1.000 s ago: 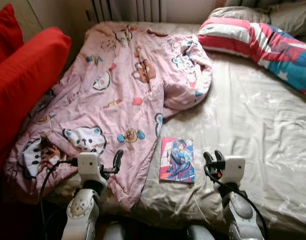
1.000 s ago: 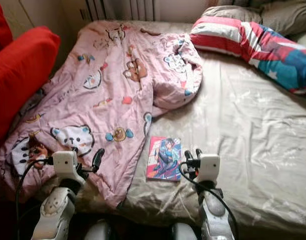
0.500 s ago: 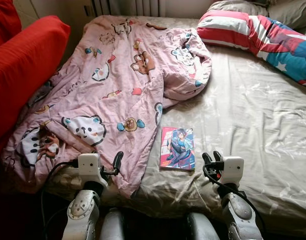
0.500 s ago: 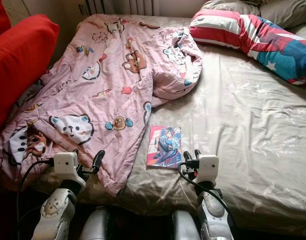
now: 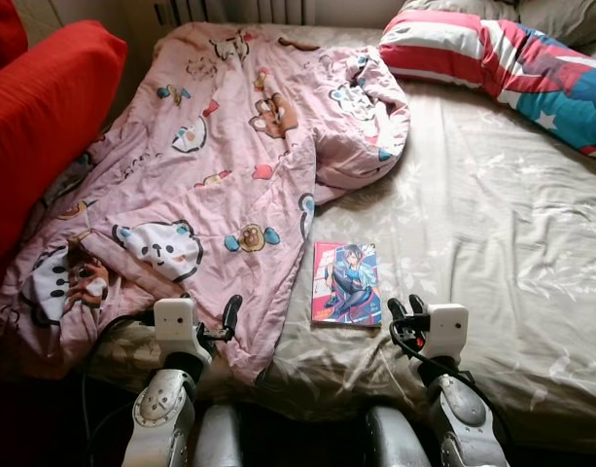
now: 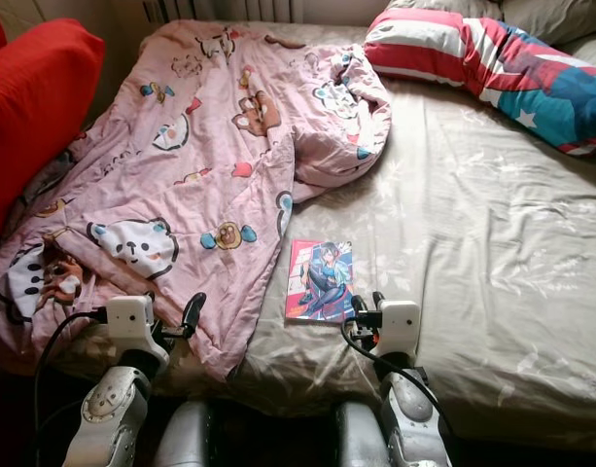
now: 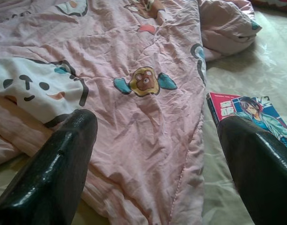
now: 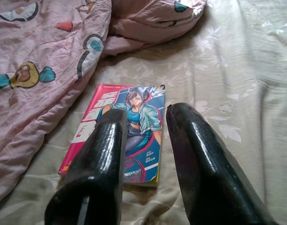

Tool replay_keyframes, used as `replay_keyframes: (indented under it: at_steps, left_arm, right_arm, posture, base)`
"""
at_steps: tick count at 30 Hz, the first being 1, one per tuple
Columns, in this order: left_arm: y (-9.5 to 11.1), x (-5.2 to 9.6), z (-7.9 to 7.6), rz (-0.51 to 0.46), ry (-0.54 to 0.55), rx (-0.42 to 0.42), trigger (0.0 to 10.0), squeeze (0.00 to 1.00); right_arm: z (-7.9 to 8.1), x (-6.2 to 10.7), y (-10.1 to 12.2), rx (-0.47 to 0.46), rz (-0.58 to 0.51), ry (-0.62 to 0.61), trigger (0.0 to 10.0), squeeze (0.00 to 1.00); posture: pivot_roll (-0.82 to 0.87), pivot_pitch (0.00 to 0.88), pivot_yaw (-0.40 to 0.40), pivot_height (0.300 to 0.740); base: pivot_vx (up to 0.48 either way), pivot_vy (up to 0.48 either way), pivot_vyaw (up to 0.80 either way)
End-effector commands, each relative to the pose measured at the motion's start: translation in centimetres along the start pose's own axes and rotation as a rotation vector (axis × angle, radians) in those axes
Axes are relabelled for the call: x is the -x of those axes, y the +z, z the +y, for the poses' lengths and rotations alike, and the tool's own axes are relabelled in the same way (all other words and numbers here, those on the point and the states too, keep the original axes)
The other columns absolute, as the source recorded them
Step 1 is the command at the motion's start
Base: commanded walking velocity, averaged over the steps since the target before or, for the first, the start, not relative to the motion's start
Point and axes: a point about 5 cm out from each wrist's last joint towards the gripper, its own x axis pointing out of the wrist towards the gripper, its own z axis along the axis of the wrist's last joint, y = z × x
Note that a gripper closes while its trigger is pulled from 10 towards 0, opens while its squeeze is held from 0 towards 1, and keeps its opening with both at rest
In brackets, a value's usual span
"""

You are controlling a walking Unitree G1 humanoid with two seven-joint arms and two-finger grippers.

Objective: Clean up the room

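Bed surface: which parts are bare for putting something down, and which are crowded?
The bed sheet is bare between the book, the striped pillow and the foot edge. The pink quilt crowds the robot's left half, bordered by the red cushion.

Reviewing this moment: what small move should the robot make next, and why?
Probably ease the right gripper forward and down toward the comic book. The book lies flat on the beige sheet just ahead of that gripper, apart from the pink blanket, and the fingers are open and empty.
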Motion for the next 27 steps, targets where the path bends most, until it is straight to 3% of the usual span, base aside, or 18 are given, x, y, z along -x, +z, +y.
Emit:
replay_keyframes:
  at_steps: [1,9,15,27]
  left_arm:
    - [0.03,0.07,-0.19,0.006,-0.005,0.011,10.0,0.00]
    - [0.03,0.01,-0.17,0.011,-0.008,0.014,10.0,0.00]
    - [0.05,-0.05,-0.13,0.014,-0.007,0.012,10.0,0.00]
    - [0.16,-0.15,0.24,0.014,-0.002,0.003,10.0,0.00]
  right_arm:
    - [0.03,0.26,-0.08,-0.010,0.000,-0.002,10.0,0.00]
    - [0.58,0.29,-0.08,0.015,0.001,0.040,10.0,0.00]
    - [0.82,0.30,-0.11,0.012,0.000,0.052,10.0,0.00]
    - [0.41,0.18,-0.26,-0.006,0.012,0.012,10.0,0.00]
  posture:
    - [-0.02,0.213,0.026,0.621]
    - [-0.02,0.214,0.028,0.621]
    - [-0.02,0.213,0.030,0.621]
    - [-0.02,0.210,0.032,0.621]
  base:
    - [0.000,0.000,0.00]
    - [0.000,0.000,0.00]
    - [0.000,0.000,0.76]
    - [0.000,0.000,0.00]
